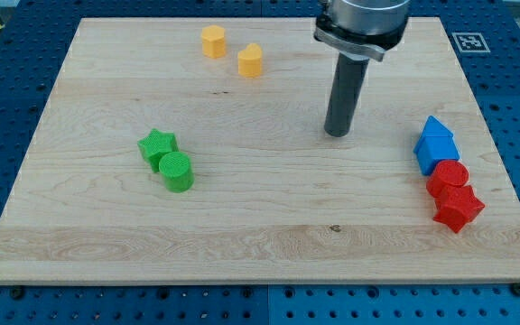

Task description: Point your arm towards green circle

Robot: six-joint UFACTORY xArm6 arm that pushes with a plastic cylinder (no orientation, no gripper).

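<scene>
A: Starting at the view's left of the bench (260, 239), what have we got?

B: A green star (157, 145), and touching it on its lower right, the green circle (177, 171). I'll take that green circle as the landmark for everything. It sits left of the bench's middle, a little below halfway down.

A: And moving rightward?

B: Up toward the view's top, above and slightly right of the green circle, a yellow hexagon-like block (212, 41). Just beside it, further right and a touch lower, a second yellow block (250, 60) with a pointed top; its exact shape I can't quite make out.

A: Then the arm!

B: There it is. My tip (337, 134) is down on the bench, well apart to the right of the green circle and a bit higher in the view. No block touches it.

A: Any fingers on that arm?

B: None on this arm; it ends in a bare rod, holding nothing.

A: Far right?

B: Furthest from the green circle, a tight column: a blue triangle, a blue cube touching below it, a red circle (447, 177) touching below it, and a red star (458, 208) at the bottom.
</scene>
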